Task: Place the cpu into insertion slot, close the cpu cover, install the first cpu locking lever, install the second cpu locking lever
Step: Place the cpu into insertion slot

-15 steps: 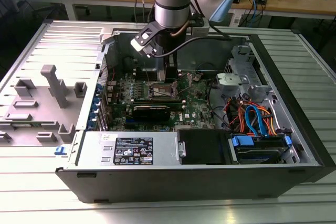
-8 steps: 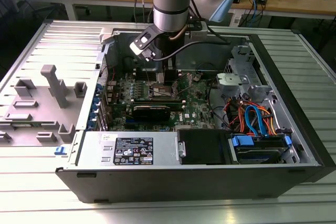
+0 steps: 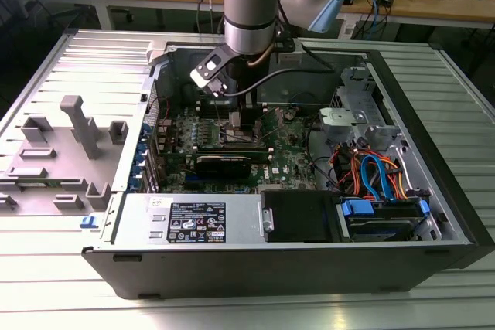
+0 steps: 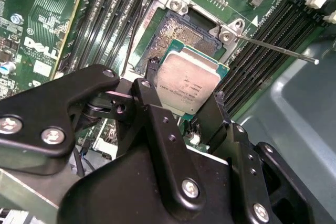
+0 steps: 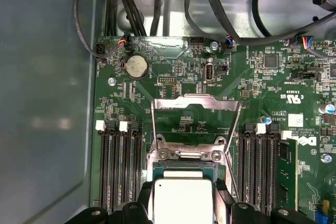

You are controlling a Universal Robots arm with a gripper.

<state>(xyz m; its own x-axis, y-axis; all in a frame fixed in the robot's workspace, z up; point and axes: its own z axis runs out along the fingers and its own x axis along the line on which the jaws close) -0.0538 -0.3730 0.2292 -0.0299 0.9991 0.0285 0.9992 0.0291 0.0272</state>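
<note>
Grips the cpu (image 4: 191, 82) by two opposite edges, the pincer (image 4: 185, 85) clamped on it, silvery top up, over the open insertion slot (image 4: 178, 32) and covering only part of it. Reaches straight down with the arm (image 3: 249, 5) into the open computer case (image 3: 232, 268), the cpu cover (image 5: 195, 99) standing raised beyond the socket. Sits hemmed in by memory slots (image 4: 113, 19) on both sides, one thin locking lever (image 4: 273, 48) sticking out free.

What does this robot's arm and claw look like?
The arm is a thick round tube, silver-grey with light blue caps and a black ring. A small white-and-black box sits at its wrist, and a black cable loops off it. The gripper is matte black: jointed bars pinned with silver screws.
</note>
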